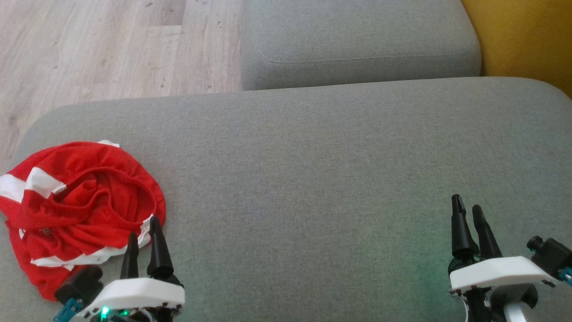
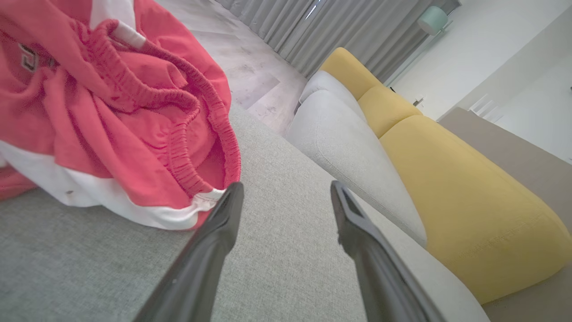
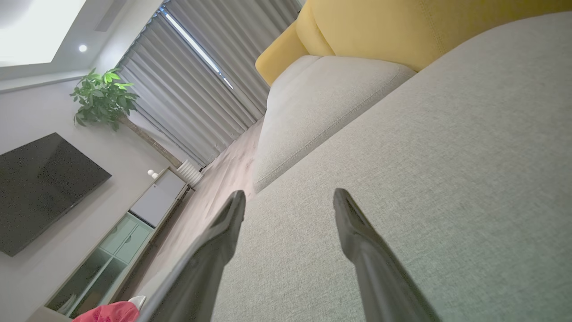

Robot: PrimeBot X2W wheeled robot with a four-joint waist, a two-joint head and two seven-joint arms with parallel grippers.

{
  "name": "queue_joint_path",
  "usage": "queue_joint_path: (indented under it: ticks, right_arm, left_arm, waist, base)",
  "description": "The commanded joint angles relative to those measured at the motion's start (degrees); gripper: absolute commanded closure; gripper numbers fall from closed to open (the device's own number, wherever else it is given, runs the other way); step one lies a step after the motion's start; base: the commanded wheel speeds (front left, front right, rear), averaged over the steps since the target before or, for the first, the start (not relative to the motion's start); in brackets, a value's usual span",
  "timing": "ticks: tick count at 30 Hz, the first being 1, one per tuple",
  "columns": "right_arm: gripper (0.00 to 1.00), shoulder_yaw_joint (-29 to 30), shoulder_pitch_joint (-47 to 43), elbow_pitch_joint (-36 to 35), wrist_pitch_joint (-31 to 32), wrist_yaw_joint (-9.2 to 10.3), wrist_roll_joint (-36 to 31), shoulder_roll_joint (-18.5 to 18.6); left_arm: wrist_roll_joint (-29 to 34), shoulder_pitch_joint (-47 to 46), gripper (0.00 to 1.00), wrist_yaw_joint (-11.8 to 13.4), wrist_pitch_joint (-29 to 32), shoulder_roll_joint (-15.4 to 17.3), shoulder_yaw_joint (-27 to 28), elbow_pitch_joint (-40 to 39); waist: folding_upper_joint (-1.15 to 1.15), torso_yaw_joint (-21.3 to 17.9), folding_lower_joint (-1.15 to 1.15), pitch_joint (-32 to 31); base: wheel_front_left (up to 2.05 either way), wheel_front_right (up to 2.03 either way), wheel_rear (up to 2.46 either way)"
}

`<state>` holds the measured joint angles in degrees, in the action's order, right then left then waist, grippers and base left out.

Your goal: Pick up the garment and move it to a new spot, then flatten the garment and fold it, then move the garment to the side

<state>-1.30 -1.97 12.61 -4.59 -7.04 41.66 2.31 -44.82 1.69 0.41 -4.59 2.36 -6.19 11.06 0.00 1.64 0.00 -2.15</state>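
Grey sofa seat (image 1: 313, 147) spreads wide in front of you, with a second grey cushion (image 1: 357, 40) beyond it, a yellow cushion (image 1: 523, 31) at the far right and wood floor (image 1: 89, 44) off the far left.

Your garment (image 1: 80, 201), red shorts with white stripes, sits in a crumpled heap at the seat's far left edge. It has no clean long axis, though the heap runs roughly from far to near along that edge. In the left wrist view the garment (image 2: 134, 112) has its elastic waistband looped on top.

Your left gripper (image 1: 143, 226) is the near one. It is spread wide with nothing between its fingers, and the heap lies to its left and a little ahead. In its wrist view the left gripper (image 2: 287, 185) has one fingertip right at the white hem; you cannot tell whether it touches.

Your right gripper (image 1: 466, 202) is likewise parted and empty over bare cushion, well apart from the cloth. The right wrist view shows the garment (image 3: 111, 311) as a red scrap in a lower corner.

So the pick looks to be the left arm's: swing left and in.
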Motion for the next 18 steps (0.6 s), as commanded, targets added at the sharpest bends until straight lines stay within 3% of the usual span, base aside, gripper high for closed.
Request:
queue_joint_path:
  ticks: [1,18]
  right_arm:
    - [0.00,-1.1,1.4,-2.6,-0.8,-0.25,-2.2,0.4]
    - [0.00,-1.2,0.7,-2.8,-3.5,-0.30,-14.2,0.4]
  left_arm:
    - [2.2,-1.1,0.00,0.6,-0.8,0.3,0.2,-2.4]
    - [13.1,-0.9,0.00,3.0,-3.5,0.4,-2.2,-3.5]
  waist:
    - [0.00,0.0,0.00,-0.1]
    - [0.00,0.6,0.00,-0.3]
  base:
    - [0.00,0.00,0.00]
    - [0.00,0.00,0.00]
